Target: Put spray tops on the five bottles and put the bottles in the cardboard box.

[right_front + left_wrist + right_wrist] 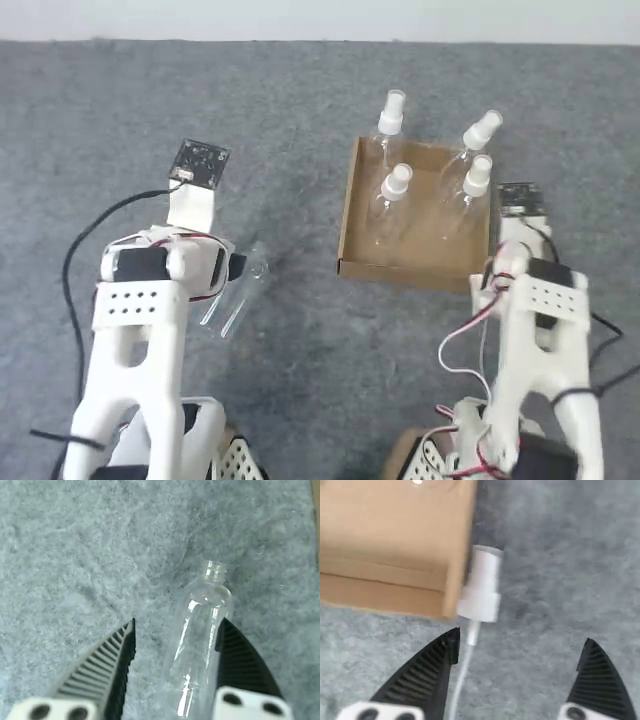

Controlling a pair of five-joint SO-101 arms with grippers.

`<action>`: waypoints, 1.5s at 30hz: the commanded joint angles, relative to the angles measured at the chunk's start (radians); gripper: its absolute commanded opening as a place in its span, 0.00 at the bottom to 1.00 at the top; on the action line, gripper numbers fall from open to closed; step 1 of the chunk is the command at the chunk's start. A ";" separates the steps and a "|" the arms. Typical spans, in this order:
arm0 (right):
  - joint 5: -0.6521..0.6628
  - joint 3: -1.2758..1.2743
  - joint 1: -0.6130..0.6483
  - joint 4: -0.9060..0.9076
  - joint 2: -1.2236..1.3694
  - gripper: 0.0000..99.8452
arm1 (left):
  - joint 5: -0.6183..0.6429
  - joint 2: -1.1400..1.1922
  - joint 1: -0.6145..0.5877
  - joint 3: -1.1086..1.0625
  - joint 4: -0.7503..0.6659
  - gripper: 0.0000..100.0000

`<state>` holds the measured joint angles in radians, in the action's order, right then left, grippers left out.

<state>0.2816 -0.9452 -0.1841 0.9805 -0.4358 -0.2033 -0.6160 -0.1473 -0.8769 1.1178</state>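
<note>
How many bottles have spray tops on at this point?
4, all standing in the cardboard box: far-left bottle, far-right bottle, near-left bottle, near-right bottle. A fifth bottle lies uncapped on the table. None seems hidden.

bottle (200, 630): clear | spray top (481, 587): white | cardboard box (380, 530): brown | table (75, 540): mottled grey

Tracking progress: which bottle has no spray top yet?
The bottle lying on the mat at the left gripper, neck open; the four others standing in the cardboard box have white tops.
</note>
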 commanded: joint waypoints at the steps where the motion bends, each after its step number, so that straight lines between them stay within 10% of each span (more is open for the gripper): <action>1: -0.035 0.060 0.056 -0.033 0.024 0.32 | 0.009 -0.046 -0.008 0.002 -0.020 0.24; 45: 0.035 0.060 -0.266 -0.294 0.216 0.13 | 0.015 -0.046 -0.006 -0.027 -0.025 0.24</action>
<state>0.2708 -0.9237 -0.3943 0.6966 -0.1887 -0.2018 -0.6160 -0.1519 -0.9091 1.1178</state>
